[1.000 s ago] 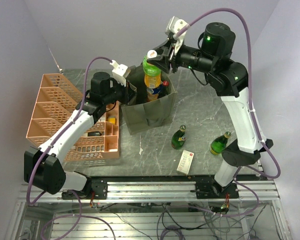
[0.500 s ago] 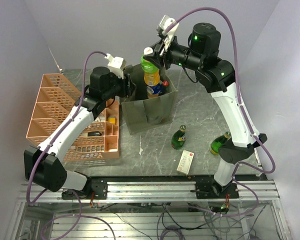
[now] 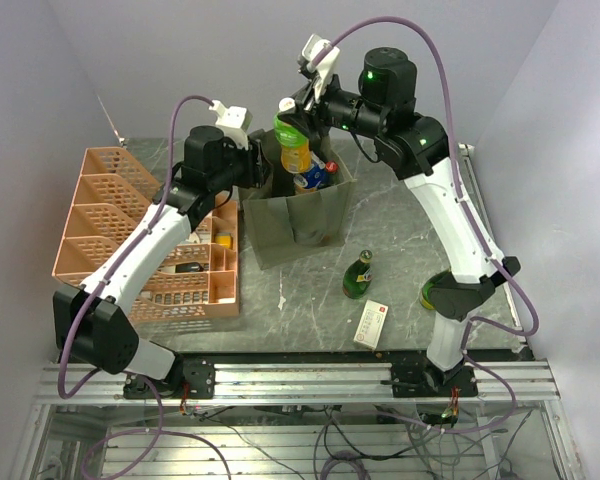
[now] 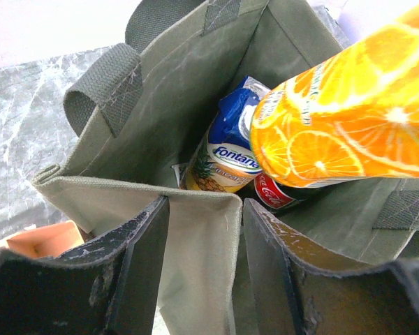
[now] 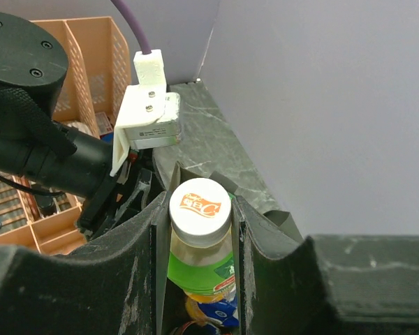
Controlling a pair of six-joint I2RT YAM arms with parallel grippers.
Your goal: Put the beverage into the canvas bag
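The olive-green canvas bag [image 3: 300,215] stands mid-table, mouth open. My left gripper [image 3: 258,172] is part open at the bag's left rim [image 4: 195,209]. My right gripper [image 3: 298,118] is shut on the neck of an orange juice bottle [image 3: 295,150] with a white cap [image 5: 199,206] and green and orange label. It holds the bottle upright over the bag's mouth, lower part inside. In the left wrist view the orange bottle [image 4: 349,118] hangs above a blue Fontana bottle [image 4: 227,150] and a Coca-Cola bottle [image 4: 276,192] lying in the bag.
A salmon-pink lattice crate [image 3: 110,215] stands left of the bag, beside my left arm. Two green glass bottles [image 3: 357,275] [image 3: 435,292] and a small white and red box [image 3: 372,323] sit on the marble table in front right of the bag.
My right gripper has carried the orange bottle leftward and a little back over the bag's mouth. My left gripper has shifted up slightly and opened at the bag's rim.
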